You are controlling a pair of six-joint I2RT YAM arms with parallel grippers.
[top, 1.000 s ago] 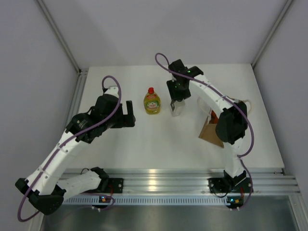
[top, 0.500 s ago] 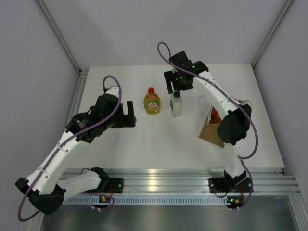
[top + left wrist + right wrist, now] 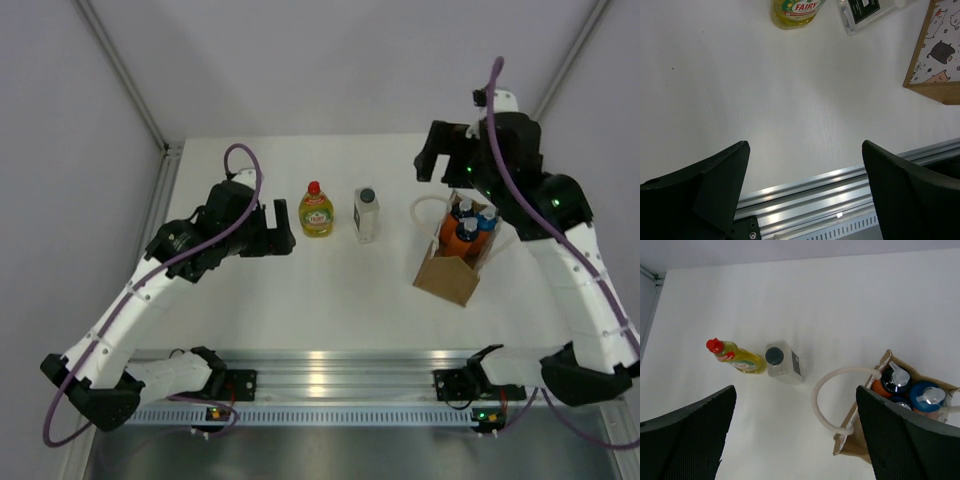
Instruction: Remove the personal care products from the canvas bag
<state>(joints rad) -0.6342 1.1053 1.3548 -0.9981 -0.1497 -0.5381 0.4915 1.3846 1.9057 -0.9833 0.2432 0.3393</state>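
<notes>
On the table's right side, upright: bag (image 3: 445, 278), tan, its mouth open to my right wrist camera.

Contents: orange bottles (image 3: 466, 230) with blue tops, packed tight. I make out two pump heads plainly. A third stands in front of them, its top in plain view, so three is my count. One white handle (image 3: 424, 210) loops out toward the middle of the table. The other shows only as a sliver at the edge of the right wrist view.

Out of the bag, standing on the table (image 3: 330, 300), well to its left:
- white bottle (image 3: 367, 216), dark cap
- yellow bottle (image 3: 316, 212), red cap, near the white bottle but not touching it

Tally, as I judge it: two out and upright, the orange ones all left to lift.

Right gripper (image 3: 446, 176): raised above the bag's far-left side, my jaws spread wide with nothing between them, touching neither bag nor bottle.

Left gripper (image 3: 280, 228): just left of the yellow bottle, jaws likewise spread and empty.

Not made out:
- The orange bottles below their shoulders, which are hidden by the bag's walls.
- Whether anything lies beneath them.
- Most of the bag in my left wrist view, where only a printed corner shows. That view also cuts both standing bottles at the frame's top edge.
- The near side of the bag, which no view shows square.
</notes>
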